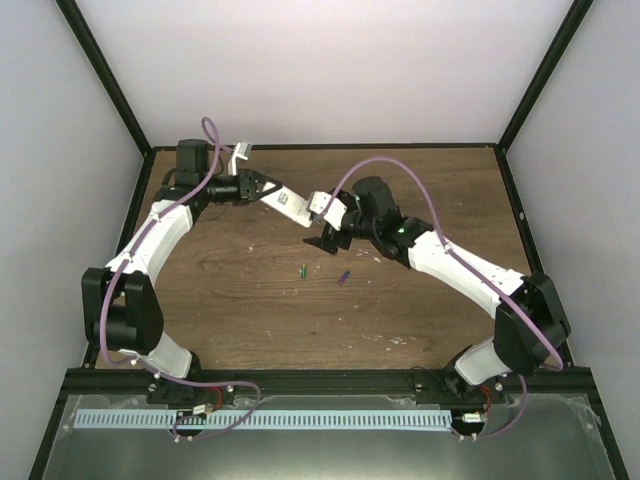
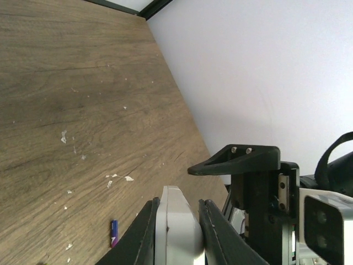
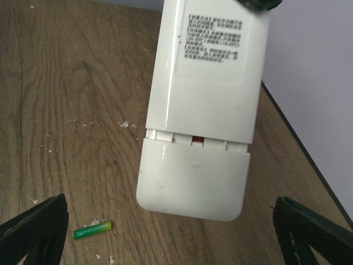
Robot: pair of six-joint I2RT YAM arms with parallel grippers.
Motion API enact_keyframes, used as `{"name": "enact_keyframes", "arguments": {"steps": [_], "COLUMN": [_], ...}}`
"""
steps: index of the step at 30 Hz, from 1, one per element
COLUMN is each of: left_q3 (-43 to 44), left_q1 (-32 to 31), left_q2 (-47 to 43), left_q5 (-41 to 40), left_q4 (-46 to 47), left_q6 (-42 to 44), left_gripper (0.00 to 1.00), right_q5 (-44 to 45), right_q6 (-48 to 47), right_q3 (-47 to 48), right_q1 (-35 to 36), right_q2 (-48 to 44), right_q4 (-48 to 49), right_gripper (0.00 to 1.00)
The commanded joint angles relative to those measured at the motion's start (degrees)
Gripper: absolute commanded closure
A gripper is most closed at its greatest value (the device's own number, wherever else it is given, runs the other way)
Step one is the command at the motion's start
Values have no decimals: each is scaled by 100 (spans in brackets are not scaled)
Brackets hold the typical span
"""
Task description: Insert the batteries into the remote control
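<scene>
My left gripper point(image 1: 274, 193) is shut on the remote control point(image 1: 296, 207), a white bar held in the air over the back of the table, its edge clamped between the black fingers point(image 2: 138, 234). In the right wrist view the remote control point(image 3: 205, 83) shows its labelled back, with the battery cover point(image 3: 192, 182) at its lower end slid slightly off along a thin gap. My right gripper point(image 3: 170, 201) is open, its fingertips point(image 3: 38, 223) wide of that end and not touching it. The green battery point(image 3: 92, 230) and the purple battery point(image 2: 114, 232) lie loose on the wood below.
The brown wooden table point(image 1: 230, 300) has black frame posts at its back corners and white walls all round. Small white flecks point(image 2: 118, 178) dot the wood. Both batteries point(image 1: 303, 269) lie mid-table, in front of the two grippers.
</scene>
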Motion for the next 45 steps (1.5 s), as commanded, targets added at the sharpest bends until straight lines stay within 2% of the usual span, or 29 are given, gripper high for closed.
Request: {"name": "enact_keyframes", "arguments": {"steps": [1, 26, 45], "left_q3": [9, 332, 367], "left_q1": [-14, -128, -133], "left_q2": [-63, 79, 102], "left_q5": [201, 72, 64], "left_q4": [338, -296, -351], "left_q6": [-142, 322, 370], "left_gripper": [100, 100, 100], "right_q5": [-132, 95, 113], "right_q6": [62, -72, -109], "right_q3": [314, 362, 406], "right_q1": [-31, -31, -31], "right_q2": [144, 206, 272], "right_q4": [-77, -58, -90], "right_gripper": [8, 25, 45]}}
